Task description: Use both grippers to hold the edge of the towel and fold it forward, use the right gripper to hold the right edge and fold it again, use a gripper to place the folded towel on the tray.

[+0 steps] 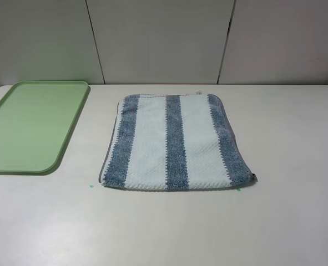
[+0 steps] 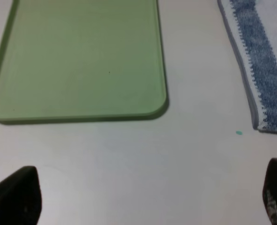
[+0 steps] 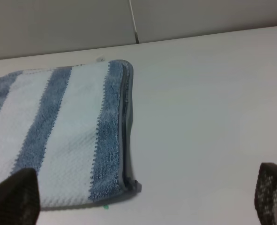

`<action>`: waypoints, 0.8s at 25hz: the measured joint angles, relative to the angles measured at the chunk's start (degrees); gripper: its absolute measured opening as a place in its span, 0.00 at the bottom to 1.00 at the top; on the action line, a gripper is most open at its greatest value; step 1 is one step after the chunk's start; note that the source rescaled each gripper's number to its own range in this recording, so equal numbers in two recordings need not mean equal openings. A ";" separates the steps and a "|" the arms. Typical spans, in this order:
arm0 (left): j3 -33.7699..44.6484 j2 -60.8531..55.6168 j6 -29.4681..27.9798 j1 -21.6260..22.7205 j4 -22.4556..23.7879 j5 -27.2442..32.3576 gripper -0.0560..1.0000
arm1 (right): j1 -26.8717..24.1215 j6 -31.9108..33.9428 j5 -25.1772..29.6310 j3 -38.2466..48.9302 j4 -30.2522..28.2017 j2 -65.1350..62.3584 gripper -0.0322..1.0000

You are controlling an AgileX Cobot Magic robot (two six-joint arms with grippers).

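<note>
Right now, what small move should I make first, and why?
Probably lower the left gripper and right gripper to the towel's near corners. Both stand open and hold nothing, and the towel lies flat and untouched beside the empty tray.

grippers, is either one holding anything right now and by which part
Nothing is held. The left gripper and right gripper both stand open and empty; the towel lies flat on the table, untouched.

The white table [image 1: 286, 144] carries a pale-green tray [image 2: 82, 61], flat ahead of the left gripper [image 2: 146, 199], and a striped towel [image 3: 63, 131], flat ahead of the right gripper [image 3: 143, 201]; the two lie apart.
</note>
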 joint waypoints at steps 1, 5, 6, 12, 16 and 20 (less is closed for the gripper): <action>0.00 0.00 0.63 0.00 0.00 0.00 0.94 | 0.00 -0.92 -0.05 0.00 0.55 0.00 1.00; 0.00 2.85 2.28 0.00 -0.05 0.12 0.94 | 0.00 -3.10 -0.31 0.00 2.09 0.00 1.00; 0.00 3.69 2.33 0.00 -0.05 0.17 0.94 | 0.00 -3.10 -0.31 0.00 2.09 0.00 1.00; 0.00 8.08 3.65 -2.21 -0.39 0.17 0.94 | 0.00 -8.01 -0.73 -1.39 2.57 0.86 1.00; 0.00 12.92 7.60 -7.58 -0.39 0.17 0.94 | 0.00 -12.01 -0.93 -3.26 2.57 6.55 1.00; -0.06 16.15 8.23 -11.04 0.22 0.17 0.94 | 2.04 -14.60 -1.76 -4.50 2.87 13.33 1.00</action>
